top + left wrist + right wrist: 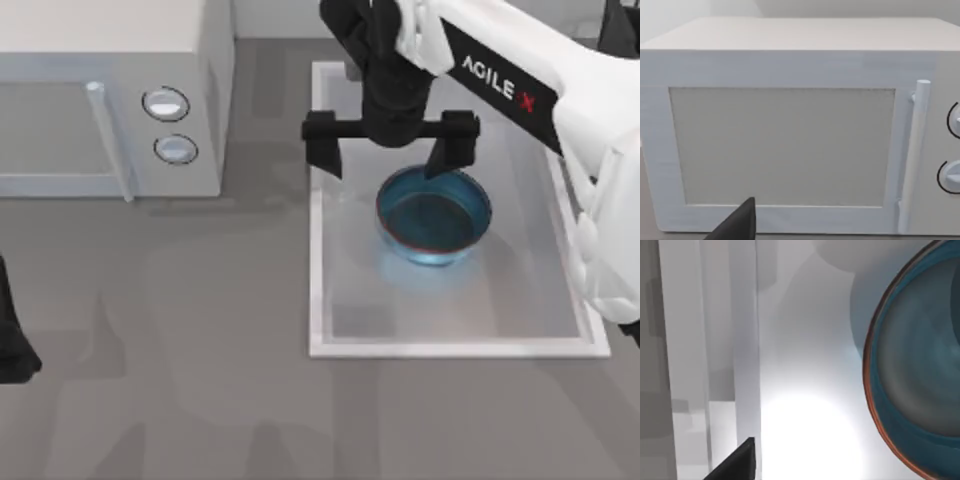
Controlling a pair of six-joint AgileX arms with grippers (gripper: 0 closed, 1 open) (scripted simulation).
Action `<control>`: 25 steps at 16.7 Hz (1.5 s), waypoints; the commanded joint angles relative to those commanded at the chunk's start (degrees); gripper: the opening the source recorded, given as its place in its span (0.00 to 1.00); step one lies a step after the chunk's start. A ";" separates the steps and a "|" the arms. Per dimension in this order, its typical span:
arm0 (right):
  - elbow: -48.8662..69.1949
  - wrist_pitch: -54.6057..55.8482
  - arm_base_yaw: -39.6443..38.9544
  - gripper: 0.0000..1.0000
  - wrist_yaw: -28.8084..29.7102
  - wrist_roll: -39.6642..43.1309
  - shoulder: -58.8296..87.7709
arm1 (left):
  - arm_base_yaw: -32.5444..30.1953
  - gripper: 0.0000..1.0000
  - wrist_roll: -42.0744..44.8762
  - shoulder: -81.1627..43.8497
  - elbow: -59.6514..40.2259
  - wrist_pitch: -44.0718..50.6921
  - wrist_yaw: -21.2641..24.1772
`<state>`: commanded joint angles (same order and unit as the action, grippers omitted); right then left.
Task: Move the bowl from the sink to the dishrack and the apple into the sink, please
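Your right gripper (pixel 390 152) hangs over the sink (pixel 325 300), fingers spread wide, above the bowl's (pixel 433 216) 11 o'clock rim.
You see a round, deep, glossy teal bowl with a thin reddish-brown rim, upright, mouth up, no long axis, mid-basin in a white rectangular sink running 12 to 6. A boxy white microwave (pixel 110 95) sits at 10 o'clock; your left arm (pixel 12 340) is parked at 8.

Bowl (pixel 433 216) in sink (pixel 322 215), toward its far half; microwave (pixel 110 100) left of sink, on surface (pixel 200 400).
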<state>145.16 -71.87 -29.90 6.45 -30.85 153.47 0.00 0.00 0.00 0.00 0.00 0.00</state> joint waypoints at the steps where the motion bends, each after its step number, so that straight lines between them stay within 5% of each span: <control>1: 0.00 0.00 0.00 1.00 0.00 0.00 0.00 | 0.00 1.00 0.00 0.00 0.00 0.00 0.00; 17: -1.54 12.13 1.08 1.00 -0.02 1.04 10.49 | 0.00 1.00 0.00 0.00 0.00 0.00 0.00; 25: -1.54 12.13 1.08 0.40 -0.02 1.04 10.49 | 0.00 1.00 0.00 0.00 0.00 0.00 0.00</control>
<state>143.62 -59.74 -28.82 6.43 -29.81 163.96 0.00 0.00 0.00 0.00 0.00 0.00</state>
